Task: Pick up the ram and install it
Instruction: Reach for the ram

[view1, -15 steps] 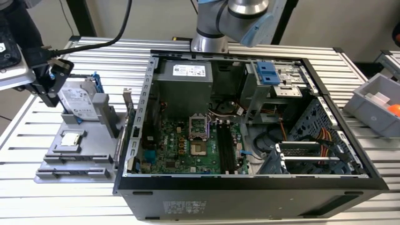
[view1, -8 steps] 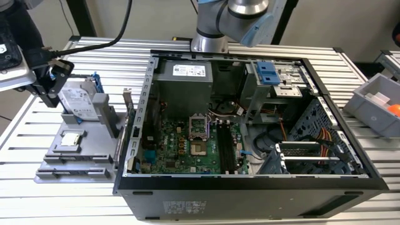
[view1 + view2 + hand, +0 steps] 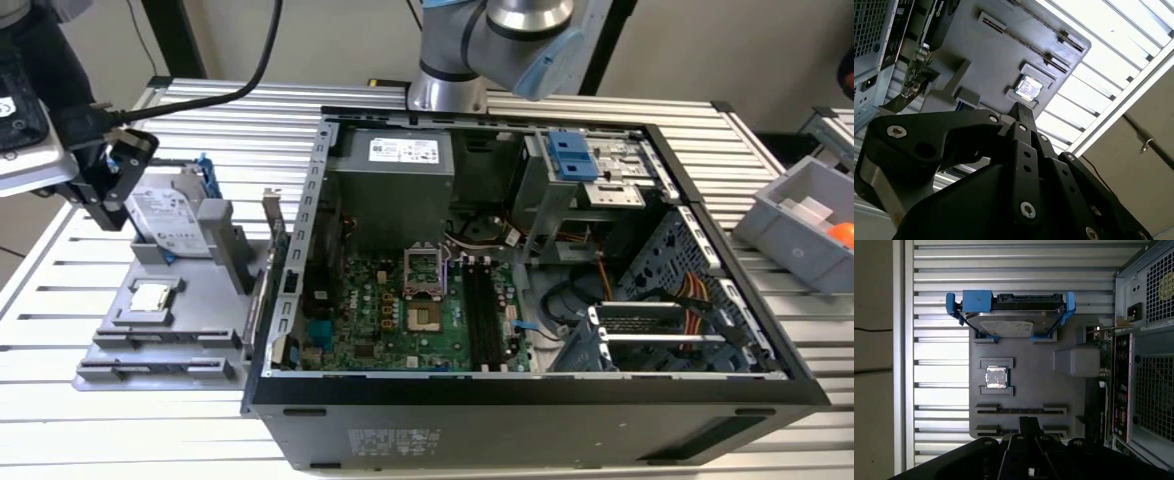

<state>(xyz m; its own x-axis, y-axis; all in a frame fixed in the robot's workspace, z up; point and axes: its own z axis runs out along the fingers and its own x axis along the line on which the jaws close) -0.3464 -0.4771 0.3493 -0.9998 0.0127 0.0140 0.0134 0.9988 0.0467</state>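
My gripper (image 3: 112, 196) hangs high over the grey parts tray (image 3: 200, 335) at the exterior view's left, beside the open computer case (image 3: 534, 400). In both wrist views its black fingers (image 3: 1021, 131) press together with nothing between them, and their tip (image 3: 1029, 423) points at the tray's two long narrow slots (image 3: 1020, 410), which each hold a thin ram stick. The ram is in view. Two long dark memory slots (image 3: 481, 312) run along the green motherboard (image 3: 387, 320) inside the case; I cannot tell whether a stick sits in them.
The tray also carries a grey hard drive in a blue frame (image 3: 1011, 315) and a small silver processor chip (image 3: 995, 377). A green card (image 3: 1101, 385) stands between tray and case. A grey bin (image 3: 807, 220) sits at the exterior view's right.
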